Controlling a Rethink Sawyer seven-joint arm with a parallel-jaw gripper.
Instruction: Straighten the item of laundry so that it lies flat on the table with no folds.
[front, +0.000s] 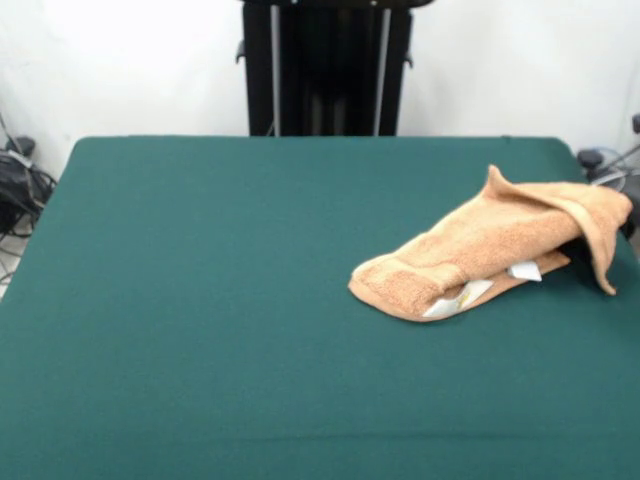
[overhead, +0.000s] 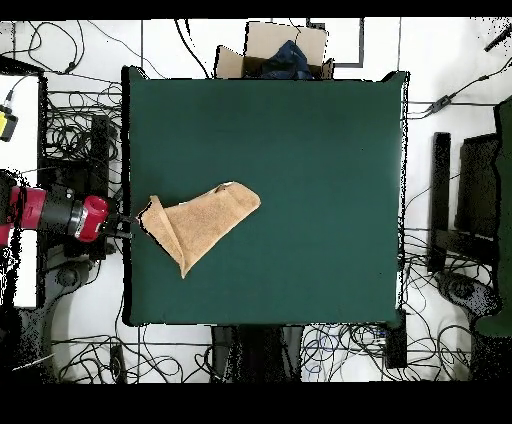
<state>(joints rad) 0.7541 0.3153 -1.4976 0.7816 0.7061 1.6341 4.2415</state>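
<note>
Towel (front: 490, 255) lies folded over itself at the table (front: 200, 300) right edge in the front view, tags peeking out. Gripper (overhead: 122, 224) sits at that edge (fingers: cannot tell). Risk: pulling outward could drag it off.

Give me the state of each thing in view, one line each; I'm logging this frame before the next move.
towel: folded over itself, bunched, one end raised off the table at the edge, white tags showing underneath.
table: green top, bearing the towel near one side edge.
gripper: at the table's side edge by the towel's raised end; open or shut cannot be told.
cardboard box: beyond the table, open-topped, dark contents inside.
</note>
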